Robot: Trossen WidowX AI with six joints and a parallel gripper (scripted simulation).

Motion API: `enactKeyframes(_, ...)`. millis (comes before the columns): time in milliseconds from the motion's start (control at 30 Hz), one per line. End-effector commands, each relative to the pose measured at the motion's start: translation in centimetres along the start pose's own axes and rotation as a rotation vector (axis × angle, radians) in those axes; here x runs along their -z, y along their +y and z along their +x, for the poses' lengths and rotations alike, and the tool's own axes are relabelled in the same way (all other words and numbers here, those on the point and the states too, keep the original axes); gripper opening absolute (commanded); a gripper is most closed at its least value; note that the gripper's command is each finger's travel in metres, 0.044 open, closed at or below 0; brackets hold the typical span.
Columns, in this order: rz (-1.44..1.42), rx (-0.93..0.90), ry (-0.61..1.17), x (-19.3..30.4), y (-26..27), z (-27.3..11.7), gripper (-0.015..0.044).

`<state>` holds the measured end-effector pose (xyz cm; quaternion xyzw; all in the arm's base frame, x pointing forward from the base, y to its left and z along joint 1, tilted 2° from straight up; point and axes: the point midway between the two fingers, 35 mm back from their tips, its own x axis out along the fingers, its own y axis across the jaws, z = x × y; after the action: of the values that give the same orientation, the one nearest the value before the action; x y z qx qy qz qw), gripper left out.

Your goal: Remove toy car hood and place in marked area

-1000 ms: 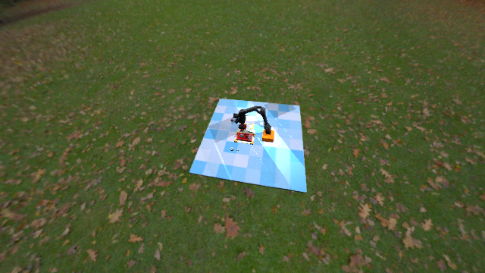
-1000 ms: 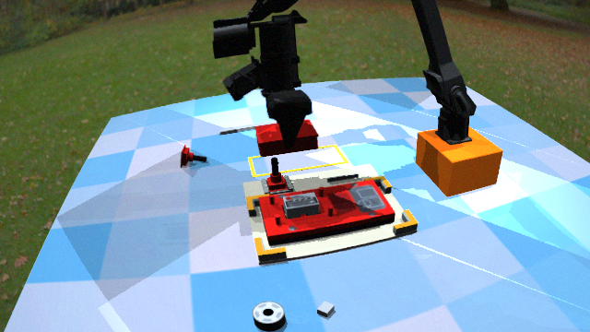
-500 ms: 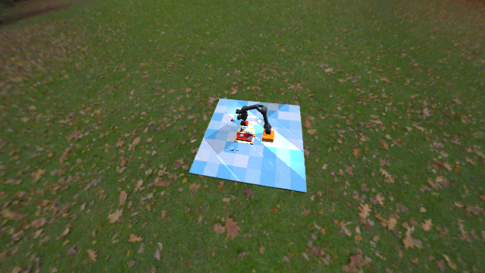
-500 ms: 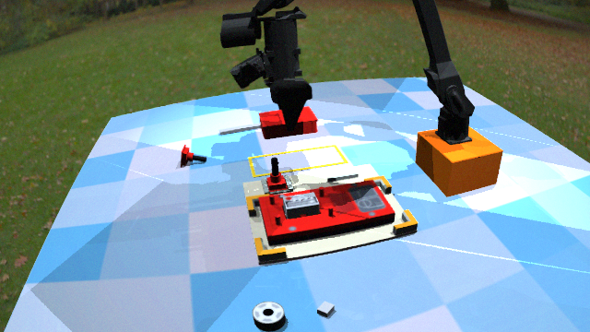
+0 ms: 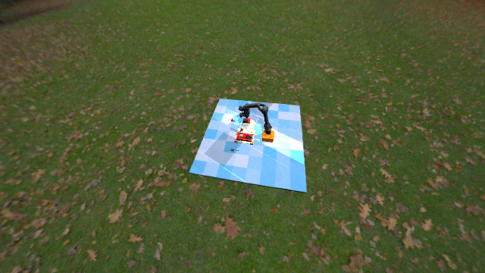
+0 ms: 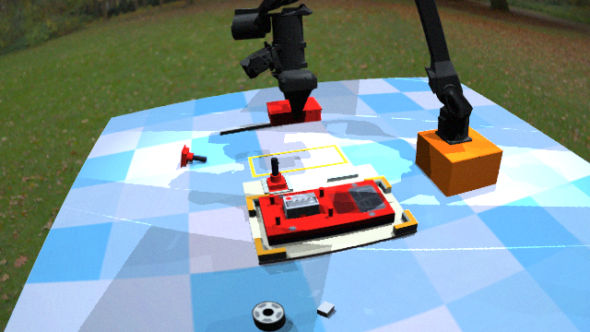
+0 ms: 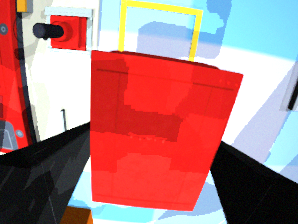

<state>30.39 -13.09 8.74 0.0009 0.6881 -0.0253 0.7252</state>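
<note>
Gripper (image 6: pixel 295 111) is closed on the red hood (image 6: pixel 293 112), with its fingers standing rather wide because the hood is a wide piece. In the wrist view the two black fingers press the hood (image 7: pixel 160 136) from its left and right sides, and the flat red face fills the middle of the picture. The hood hangs in the air above the table (image 6: pixel 415 286); it touches nothing except the fingers.

In the exterior view the hood is on the far side of the yellow frame (image 6: pixel 299 160), which is the marked area. From the wrist the frame (image 7: pixel 160 30) shows just beyond the top edge of the hood, and part of it is hidden behind the hood. Whether the hood is over the area I cannot tell.

Near the frame, on its close side, the car (image 6: pixel 323 209) sits on a white plate (image 6: pixel 277 251) with orange corners. The front of the car is uncovered and a grey block (image 6: pixel 300 204) shows there. A small red part with a black pin (image 6: pixel 276 177) stands at the back left corner of the plate. Another red pin (image 6: pixel 190 157) lies well apart on the left. A wheel (image 6: pixel 268 315) and a small grey cube (image 6: pixel 325 309) lie at the near edge of the table. The arm rises from an orange base (image 6: pixel 458 161) on the right.
</note>
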Motion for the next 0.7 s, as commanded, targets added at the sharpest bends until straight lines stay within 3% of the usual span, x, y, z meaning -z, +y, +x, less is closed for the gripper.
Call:
enactKeyframes(0,-0.009,-0.001,-0.008,0.1,-0.1,-0.1,0.0000)
enactKeyframes(667,-0.009,-0.001,-0.008,0.0,-0.2,1.3,0.0000)
